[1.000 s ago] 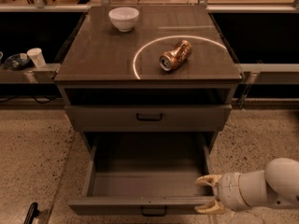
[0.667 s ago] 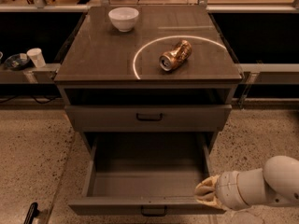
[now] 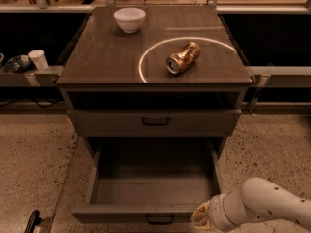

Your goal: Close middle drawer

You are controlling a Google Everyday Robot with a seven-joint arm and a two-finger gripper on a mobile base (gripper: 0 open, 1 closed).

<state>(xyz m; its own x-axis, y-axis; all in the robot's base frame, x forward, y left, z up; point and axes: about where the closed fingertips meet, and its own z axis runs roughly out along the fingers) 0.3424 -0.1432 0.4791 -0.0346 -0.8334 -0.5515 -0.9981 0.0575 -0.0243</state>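
The middle drawer (image 3: 154, 191) of the grey-brown cabinet stands pulled far out; it is a deep, empty box. Its front shows only as a thin strip at the bottom, with the small dark bar handle (image 3: 159, 220) at its centre. My gripper (image 3: 200, 217), on a white arm coming in from the lower right, is at the right end of the drawer front, touching it or very near it. The upper drawer (image 3: 155, 122) above is shut. The lowest drawer is hidden under the open one.
On the cabinet top (image 3: 102, 57) lie a white bowl (image 3: 129, 19) at the back left and a crushed can (image 3: 183, 58) on its side. A white cup (image 3: 37, 58) stands on a ledge to the left. Speckled floor (image 3: 34, 154) lies on both sides.
My gripper has moved left and down, from beside the drawer's right front corner to the right end of the drawer front. The drawer has not visibly moved.
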